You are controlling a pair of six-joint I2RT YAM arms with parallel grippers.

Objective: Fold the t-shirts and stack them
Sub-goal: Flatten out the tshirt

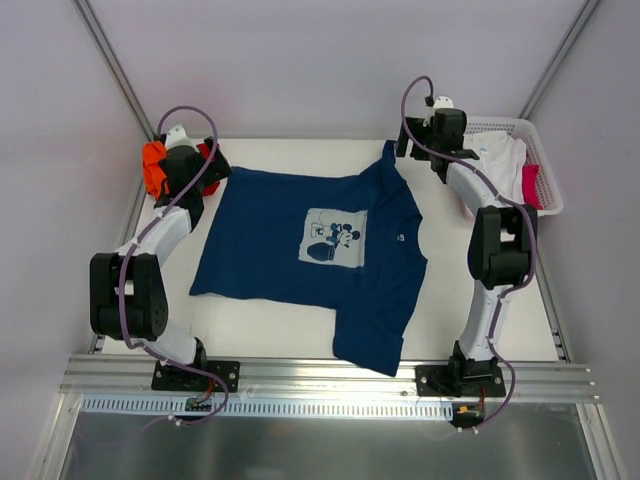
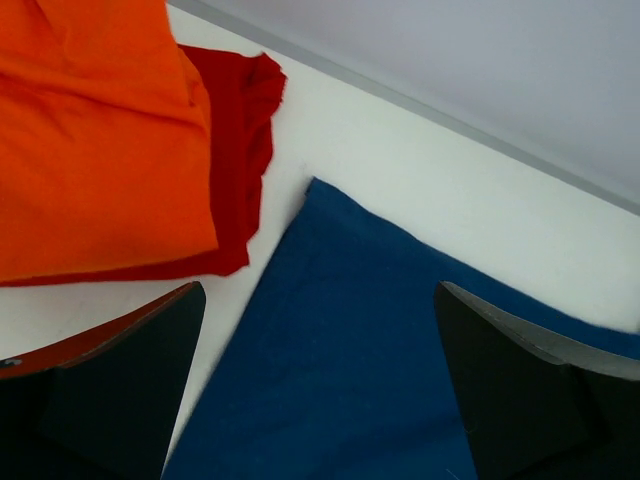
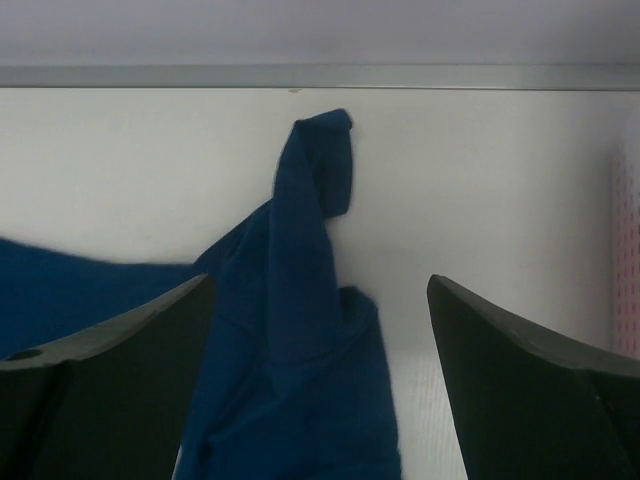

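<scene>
Navy t-shirt [image 1: 255, 235] — one, spread; one orange t-shirt [image 2: 90, 130], one red t-shirt [image 2: 237, 115].

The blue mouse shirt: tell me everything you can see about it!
The navy t-shirt is soft cloth, spread mostly flat, front up, on the white table. A pale square mouse print sits on its chest. Its far sleeve is twisted into a point; the near sleeve is mostly flat. Nothing grips it. The orange shirt and red shirt lie just off its far left corner.
</scene>
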